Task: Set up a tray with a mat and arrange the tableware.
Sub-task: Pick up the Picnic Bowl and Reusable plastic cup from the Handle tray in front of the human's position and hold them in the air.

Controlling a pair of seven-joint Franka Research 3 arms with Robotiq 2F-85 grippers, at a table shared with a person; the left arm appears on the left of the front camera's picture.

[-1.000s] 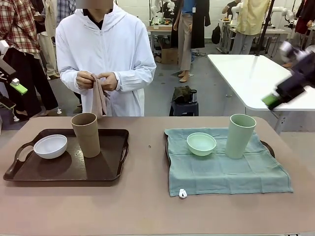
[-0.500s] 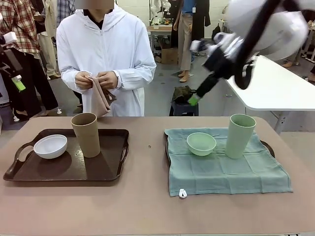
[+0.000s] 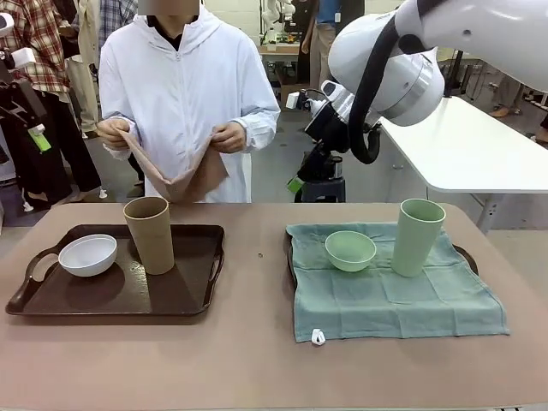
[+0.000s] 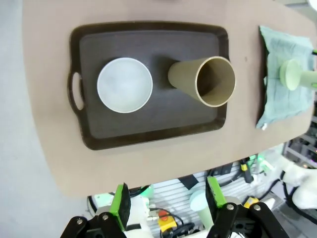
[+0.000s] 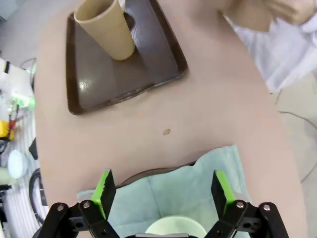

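Near-left on the surface (image 3: 257,360), dark brown plastic tray (image 3: 188,282) had no mat. White round bowl (image 3: 87,254) and tall tan-brown tumbler (image 3: 150,235) sat on it, tumbler upright, axis vertical, mouth up. Hovering spread and empty: left tool (image 4: 167,191), right tool (image 5: 163,186). Far side: person (image 3: 184,94) held tan cloth mat (image 3: 184,175) out. Next, likely: clear tray.

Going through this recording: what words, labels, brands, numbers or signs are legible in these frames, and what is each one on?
No text can be read.
Small white tag at the near edge of the green mat: too small to tell whether it carries print.
Tan tumbler, white bowl, green bowl, green tumbler, dark tray: no print seen.
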